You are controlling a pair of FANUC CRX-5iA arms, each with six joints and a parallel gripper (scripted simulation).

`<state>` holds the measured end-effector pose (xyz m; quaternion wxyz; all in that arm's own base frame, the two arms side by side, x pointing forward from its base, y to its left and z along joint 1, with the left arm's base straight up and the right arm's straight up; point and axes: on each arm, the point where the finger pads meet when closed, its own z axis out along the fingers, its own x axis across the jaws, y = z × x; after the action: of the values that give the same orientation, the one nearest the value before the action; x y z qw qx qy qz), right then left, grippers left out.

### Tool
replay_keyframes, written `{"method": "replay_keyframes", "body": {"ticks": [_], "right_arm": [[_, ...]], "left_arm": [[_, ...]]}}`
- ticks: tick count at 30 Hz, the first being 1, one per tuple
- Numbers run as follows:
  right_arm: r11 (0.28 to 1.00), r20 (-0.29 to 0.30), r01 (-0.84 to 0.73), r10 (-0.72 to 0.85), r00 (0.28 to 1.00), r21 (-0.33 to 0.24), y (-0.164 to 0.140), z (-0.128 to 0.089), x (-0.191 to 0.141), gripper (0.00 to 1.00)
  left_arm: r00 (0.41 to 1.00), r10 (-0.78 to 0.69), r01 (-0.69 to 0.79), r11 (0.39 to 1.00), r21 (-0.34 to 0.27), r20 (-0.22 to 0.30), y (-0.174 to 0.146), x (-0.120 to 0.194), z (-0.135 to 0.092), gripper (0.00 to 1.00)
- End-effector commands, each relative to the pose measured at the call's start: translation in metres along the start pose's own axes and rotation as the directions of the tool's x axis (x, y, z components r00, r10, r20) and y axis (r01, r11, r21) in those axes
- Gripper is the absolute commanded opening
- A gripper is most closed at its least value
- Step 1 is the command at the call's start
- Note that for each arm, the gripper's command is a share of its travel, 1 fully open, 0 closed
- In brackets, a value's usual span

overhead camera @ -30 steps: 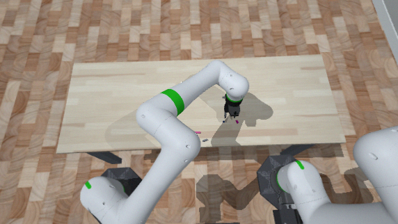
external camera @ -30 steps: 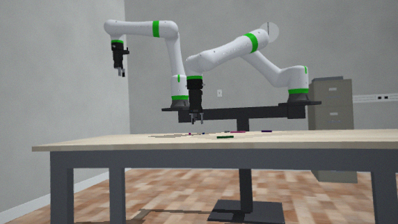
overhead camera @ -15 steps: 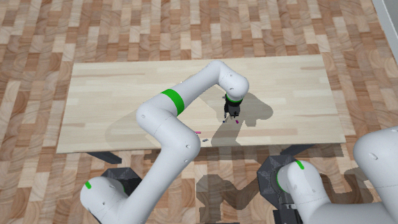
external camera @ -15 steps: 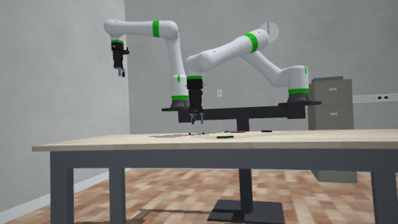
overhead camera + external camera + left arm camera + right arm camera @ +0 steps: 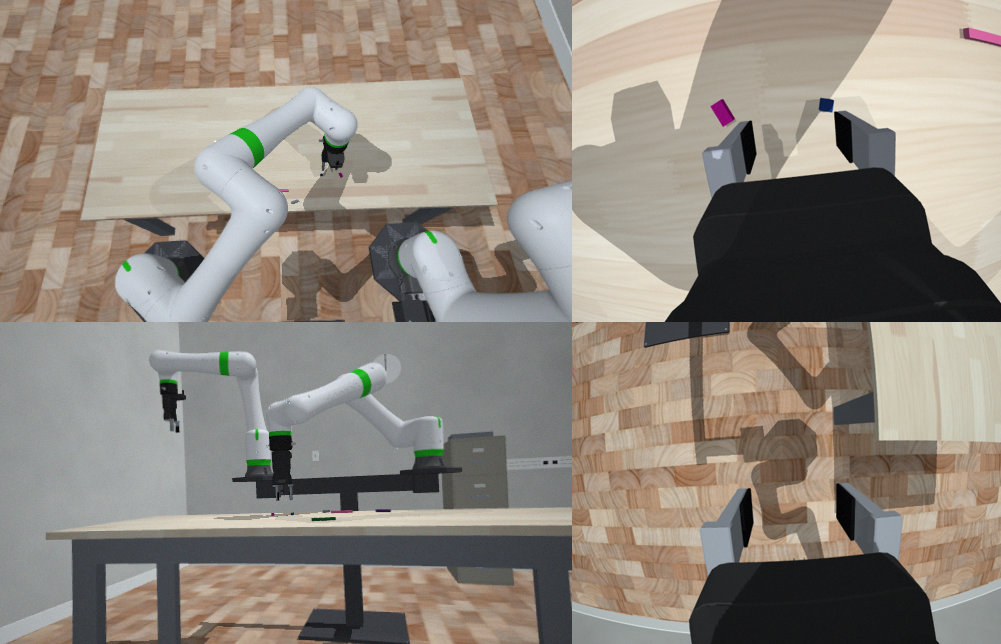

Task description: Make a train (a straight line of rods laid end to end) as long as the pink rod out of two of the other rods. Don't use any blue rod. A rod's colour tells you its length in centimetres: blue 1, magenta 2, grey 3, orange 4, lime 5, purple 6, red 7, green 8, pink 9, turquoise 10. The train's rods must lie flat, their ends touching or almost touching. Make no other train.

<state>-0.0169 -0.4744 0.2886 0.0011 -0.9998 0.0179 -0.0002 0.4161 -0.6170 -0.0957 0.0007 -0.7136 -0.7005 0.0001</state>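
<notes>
Left gripper (image 5: 331, 172) (image 5: 284, 498) (image 5: 795, 142) wide open above the table (image 5: 415, 185) (image 5: 200, 528) (image 5: 918, 103) (image 5: 918, 391)!
Magenta rod (image 5: 341, 175) (image 5: 272, 514) (image 5: 722, 112) and blue rod (image 5: 321, 175) (image 5: 292, 513) (image 5: 826, 105) lie below; pink rod (image 5: 284, 190) (image 5: 342, 511) (image 5: 984, 36) well apart from them. Right gripper (image 5: 174, 429) (image 5: 794, 515), fingers apart.

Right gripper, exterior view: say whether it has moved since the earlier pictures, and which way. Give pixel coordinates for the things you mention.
No. The right gripper (image 5: 174, 427) (image 5: 794, 503) shows no visible shift; it hangs at the same place beside the wall corner (image 5: 185, 472).
</notes>
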Motion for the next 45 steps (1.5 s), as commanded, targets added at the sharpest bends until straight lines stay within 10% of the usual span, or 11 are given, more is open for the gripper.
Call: {"method": "replay_keyframes", "body": {"ticks": [1, 22, 45], "right_arm": [[1.0, 0.0, 0.0, 0.0, 1.0, -0.002, 0.0, -0.001, 0.0, 1.0], [1.0, 0.0, 0.0, 0.0, 1.0, -0.002, 0.0, -0.001, 0.0, 1.0], [1.0, 0.0, 0.0, 0.0, 1.0, -0.002, 0.0, -0.001, 0.0, 1.0]], "left_arm": [[1.0, 0.0, 0.0, 1.0, -0.002, 0.003, -0.023, 0.024, -0.003, 1.0], [1.0, -0.001, 0.001, 1.0, -0.002, 0.002, -0.114, 0.113, -0.001, 1.0], [1.0, -0.001, 0.001, 1.0, -0.002, 0.002, -0.115, 0.114, -0.001, 1.0]]}}
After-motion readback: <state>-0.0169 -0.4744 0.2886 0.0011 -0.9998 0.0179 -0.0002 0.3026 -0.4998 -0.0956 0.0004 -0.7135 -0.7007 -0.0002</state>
